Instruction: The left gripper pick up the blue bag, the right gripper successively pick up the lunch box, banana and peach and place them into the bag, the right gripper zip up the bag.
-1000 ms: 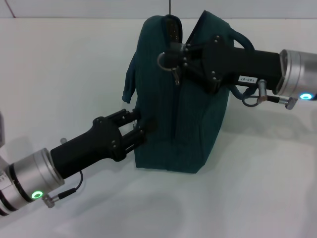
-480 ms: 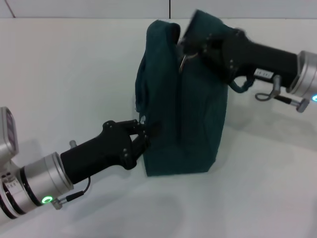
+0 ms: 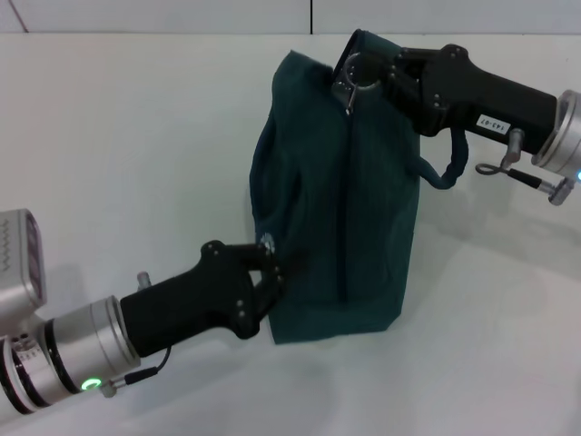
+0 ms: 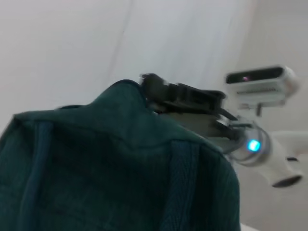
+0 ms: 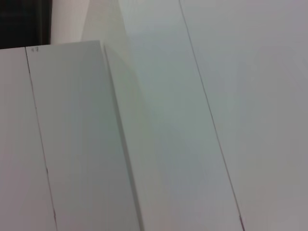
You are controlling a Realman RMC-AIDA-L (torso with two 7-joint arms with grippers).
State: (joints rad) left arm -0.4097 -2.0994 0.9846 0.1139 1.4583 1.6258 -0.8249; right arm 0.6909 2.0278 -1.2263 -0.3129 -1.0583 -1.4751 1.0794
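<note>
Left pincer (image 3: 269, 272): clamped on the lower left edge of the dark blue-green fabric bag (image 3: 349, 218), now sitting lower and nearer the robot than a second ago.
Bag: upright on the white desk (image 3: 136, 136), dragged a little rightward, standing straighter.
Zipper: seam looks closed nearly to the top.
Right pincer (image 3: 356, 74): pinched on the metal ring pull (image 3: 350, 77) at the bag's top, hauled rightward.
Lunch box, banana, peach: none in sight; likely inside.
Stage: zipping nearly finished, I'd judge.

Both arms: matte black forearm housings with visible screws, ending in silver cylindrical wrist collars. Left collar LED green; right housing carries a small white label. Thin cable loops hang at each collar.
</note>
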